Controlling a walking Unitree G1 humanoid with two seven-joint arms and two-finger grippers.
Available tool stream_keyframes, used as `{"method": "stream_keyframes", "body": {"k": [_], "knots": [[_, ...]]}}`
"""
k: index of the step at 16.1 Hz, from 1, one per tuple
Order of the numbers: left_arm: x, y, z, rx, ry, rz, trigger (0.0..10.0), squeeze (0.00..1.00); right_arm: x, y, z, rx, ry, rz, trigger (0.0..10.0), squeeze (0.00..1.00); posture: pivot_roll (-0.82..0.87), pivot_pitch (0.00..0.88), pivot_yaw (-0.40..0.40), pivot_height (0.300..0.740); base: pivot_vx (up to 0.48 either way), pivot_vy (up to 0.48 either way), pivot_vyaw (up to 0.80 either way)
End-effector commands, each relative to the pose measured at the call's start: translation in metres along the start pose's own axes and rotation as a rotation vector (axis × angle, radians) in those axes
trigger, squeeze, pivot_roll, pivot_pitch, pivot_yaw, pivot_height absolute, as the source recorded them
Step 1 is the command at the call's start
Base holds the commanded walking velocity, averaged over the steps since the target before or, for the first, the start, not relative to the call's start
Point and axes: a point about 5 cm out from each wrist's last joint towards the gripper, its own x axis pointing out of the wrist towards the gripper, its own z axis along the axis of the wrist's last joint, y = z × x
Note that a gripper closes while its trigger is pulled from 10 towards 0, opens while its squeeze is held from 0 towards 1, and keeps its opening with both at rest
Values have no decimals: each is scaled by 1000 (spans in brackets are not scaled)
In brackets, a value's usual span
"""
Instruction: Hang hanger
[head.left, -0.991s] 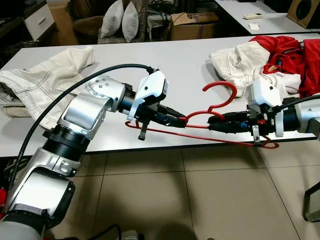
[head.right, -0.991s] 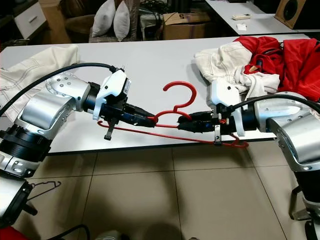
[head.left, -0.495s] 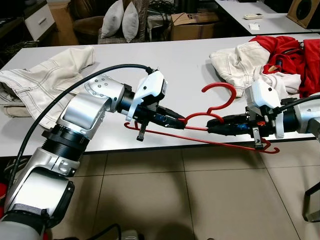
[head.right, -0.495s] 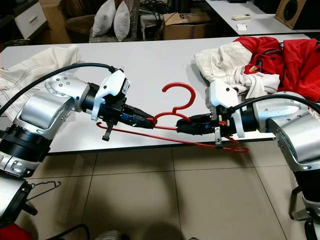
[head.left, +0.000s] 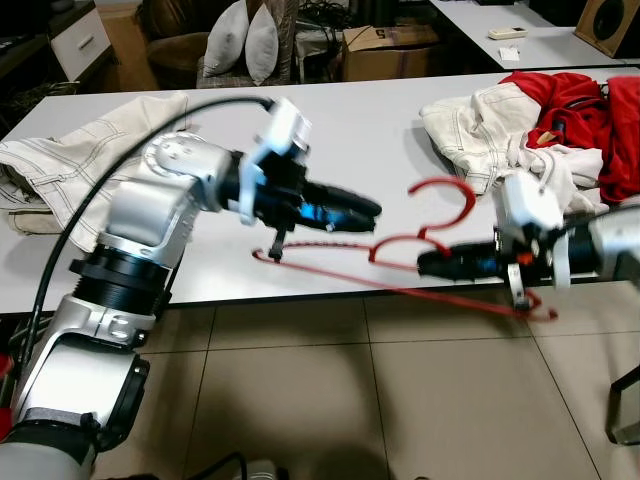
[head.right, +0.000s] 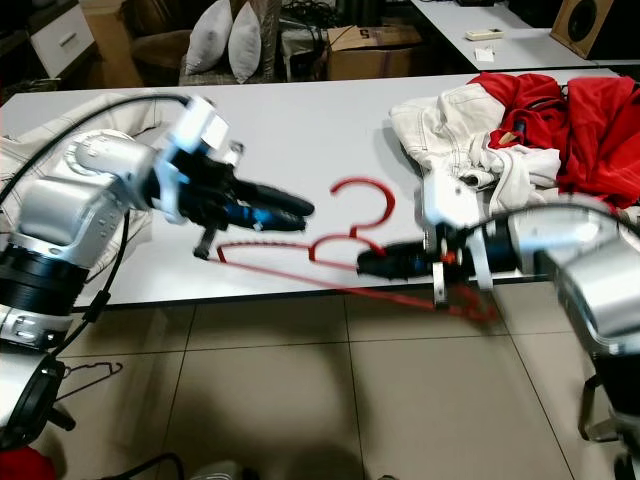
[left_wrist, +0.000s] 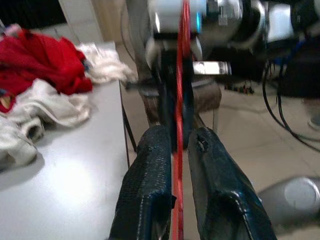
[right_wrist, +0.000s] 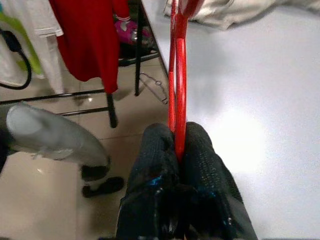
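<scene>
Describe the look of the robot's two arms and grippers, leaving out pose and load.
Both arms are silver metal with ribbed black joint rings. A black cable loops along the left arm. Each wrist carries a white housing, ahead of the left gripper and right gripper, whose long black fingers have textured pads.

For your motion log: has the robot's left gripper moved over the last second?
Yes. The left gripper has let go of the red hanger and risen away from the near edge of the white table. The right gripper holds the hanger.
</scene>
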Motion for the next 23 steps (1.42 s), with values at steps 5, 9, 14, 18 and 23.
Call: {"method": "stream_keyframes", "body": {"k": [5, 9, 14, 18, 23], "knots": [[-34, 3, -15, -80, -4, 265, 10000, 0, -1, 17, -22, 74, -56, -180, 0, 0, -33, 0, 95, 740, 0, 0, 0], [-52, -4, -70, -115, 68, 758, 10000, 0, 2, 23, -41, 184, -154, -571, 0, 0, -11, 0, 57, 740, 0, 0, 0], [-49, -27, -110, -86, 119, 1183, 10000, 0, 19, 25, -46, 289, -240, -1022, 0, 0, -25, 0, 46, 740, 0, 0, 0], [-40, -38, -129, -169, 100, 1386, 10000, 0, 33, 20, -58, 261, -93, -1288, 10000, 0, -12, 0, 13, 740, 0, -216, 0], [-29, -29, -125, -161, 66, 1443, 10000, 0, 31, 15, -55, 288, -150, -1343, 10000, 0, -30, 0, 6, 740, 0, -431, 0]]}}
